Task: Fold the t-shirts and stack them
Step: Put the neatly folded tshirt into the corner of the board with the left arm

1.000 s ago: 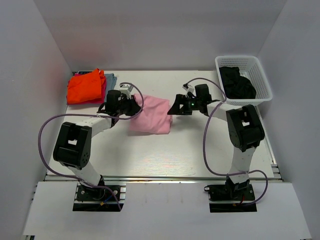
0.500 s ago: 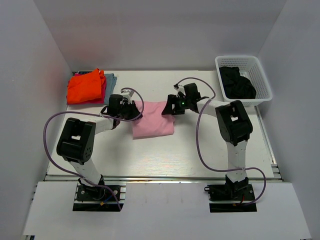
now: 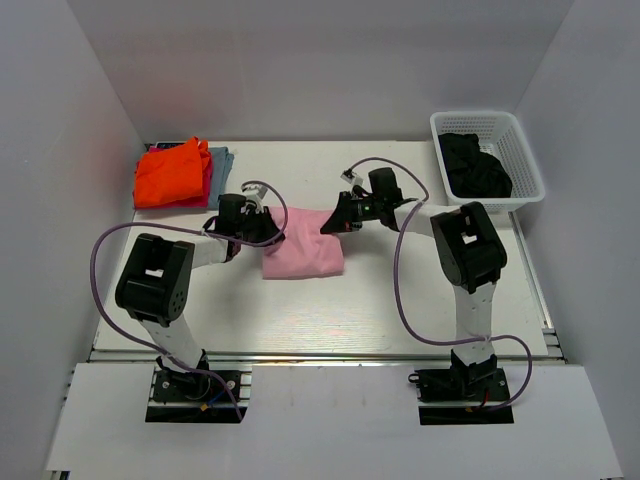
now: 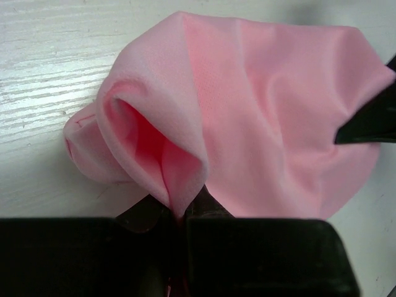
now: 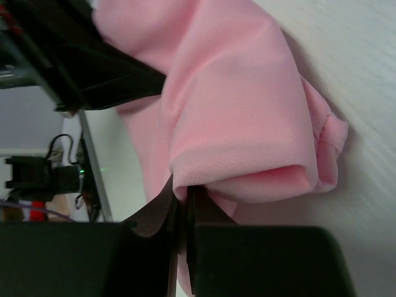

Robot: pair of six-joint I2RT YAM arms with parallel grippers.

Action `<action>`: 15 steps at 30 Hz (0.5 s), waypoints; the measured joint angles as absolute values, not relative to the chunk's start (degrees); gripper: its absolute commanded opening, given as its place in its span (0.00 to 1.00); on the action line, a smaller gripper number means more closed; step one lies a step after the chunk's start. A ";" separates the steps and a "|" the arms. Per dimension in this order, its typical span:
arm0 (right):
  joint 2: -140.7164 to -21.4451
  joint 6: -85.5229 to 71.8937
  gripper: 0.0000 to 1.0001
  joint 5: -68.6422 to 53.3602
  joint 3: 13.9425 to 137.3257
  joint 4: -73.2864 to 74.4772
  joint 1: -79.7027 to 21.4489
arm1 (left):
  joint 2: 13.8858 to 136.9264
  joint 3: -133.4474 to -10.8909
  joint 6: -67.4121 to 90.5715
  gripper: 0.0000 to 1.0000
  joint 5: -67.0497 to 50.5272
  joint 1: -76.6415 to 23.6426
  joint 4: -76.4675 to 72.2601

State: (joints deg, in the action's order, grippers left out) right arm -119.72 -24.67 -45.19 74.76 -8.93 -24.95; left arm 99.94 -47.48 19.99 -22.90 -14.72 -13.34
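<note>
Pink t-shirt [image 3: 305,258] in left tool [image 4: 179,213], right tool [image 5: 182,198]

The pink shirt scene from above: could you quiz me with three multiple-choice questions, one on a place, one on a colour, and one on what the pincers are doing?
1. Where is the white basket?
A) far left
B) far right
C) between the arms' bases

2. What colour is the uppermost shirt at far left?
A) orange
B) green
C) white

3. How do the left pincer and right pincer stand on the pink shirt?
A) open above it
B) away from it
C) shut on its cloth

Answers:
1 B, the top view shows it at far right.
2 A, bright orange lies on top.
3 C, both wrist views show pink cloth pinched between closed fingers.
</note>
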 measured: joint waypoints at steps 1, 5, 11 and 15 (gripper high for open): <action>-119.50 -25.82 0.00 -46.83 74.04 -11.05 -24.93 | 100.14 -47.42 20.01 0.00 -22.87 -14.72 -13.37; -119.44 -30.57 0.00 -51.48 71.29 -19.29 -24.86 | 100.33 -47.16 20.43 0.00 -22.87 -14.46 -13.37; -122.61 -35.99 0.00 -53.91 69.82 -27.62 -23.79 | 100.33 -46.46 20.69 0.00 -21.54 -14.35 -13.43; -126.08 -35.20 0.00 -50.81 69.63 -24.25 -21.85 | 100.33 -46.41 20.64 0.00 -20.03 -14.35 -12.86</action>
